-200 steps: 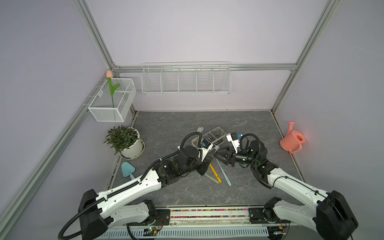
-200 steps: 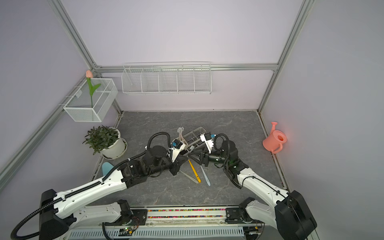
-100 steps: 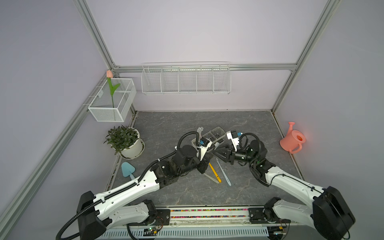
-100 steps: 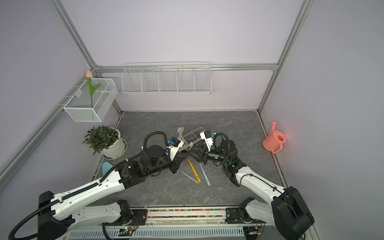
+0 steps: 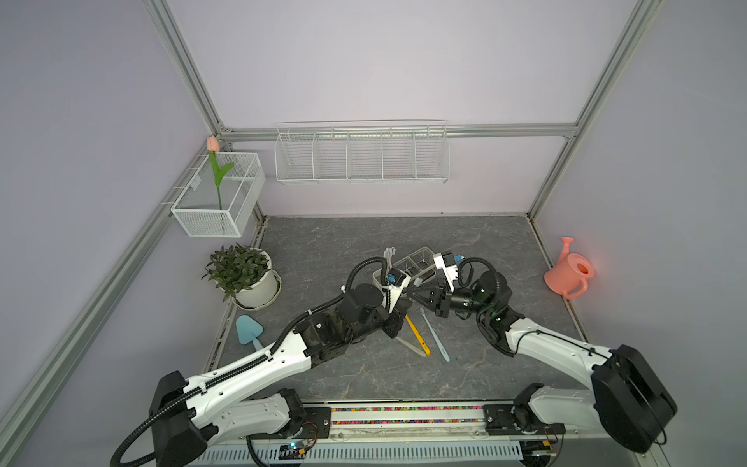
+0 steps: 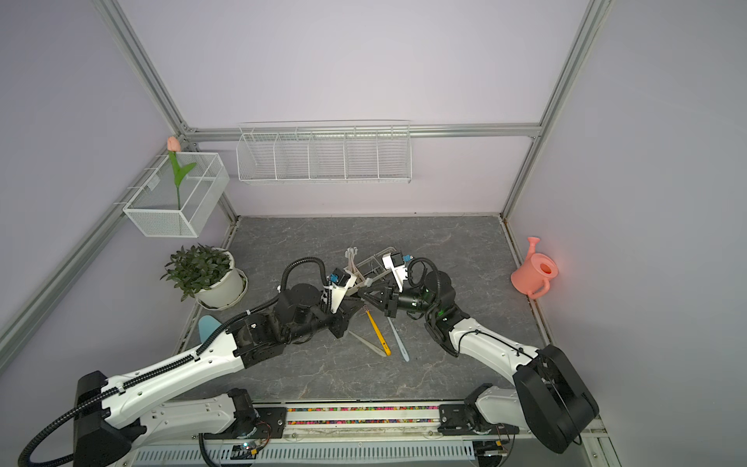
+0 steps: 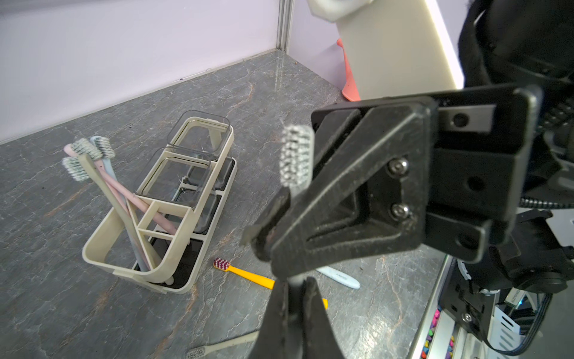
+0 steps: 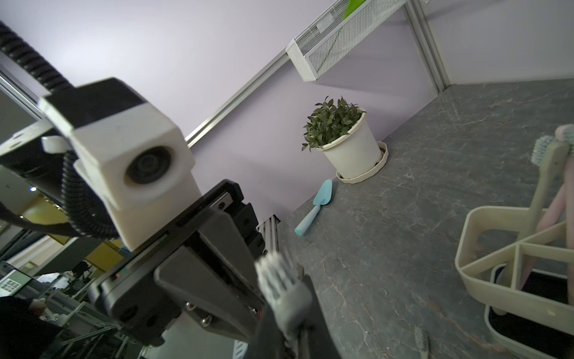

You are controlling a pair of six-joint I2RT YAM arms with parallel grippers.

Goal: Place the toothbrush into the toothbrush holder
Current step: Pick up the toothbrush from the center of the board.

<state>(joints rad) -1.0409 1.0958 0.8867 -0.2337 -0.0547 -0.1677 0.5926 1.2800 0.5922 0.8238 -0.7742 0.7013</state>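
Both arms are meeting near the centre of the frame in both top views, just below the holder (image 5: 408, 265), and they are sharing one toothbrush (image 7: 296, 155). The left gripper (image 7: 295, 290) is squeezing the handle, its jaws pressed tight against it. The right gripper (image 7: 262, 237) is pinching the same toothbrush further along, right under the bristled head, with its jaws closed on the neck. So the toothbrush is hanging in the air between the two grippers, its grey-white bristles poking out past the right one. It is riding clear of the table (image 5: 343, 242), beside the holder and not in it. The holder is sitting on the table with two clear cups (image 7: 198, 136) filling two of its compartments. Three brushes (image 5: 389, 258) are leaning crossed in the end compartment nearest the left gripper. Lower in the frame, below the grippers, a yellow brush (image 5: 416, 333), a blue brush (image 5: 434, 335) and a beige brush (image 5: 410, 345) are lying loose on the table, with the yellow and beige ones converging at their lower ends.
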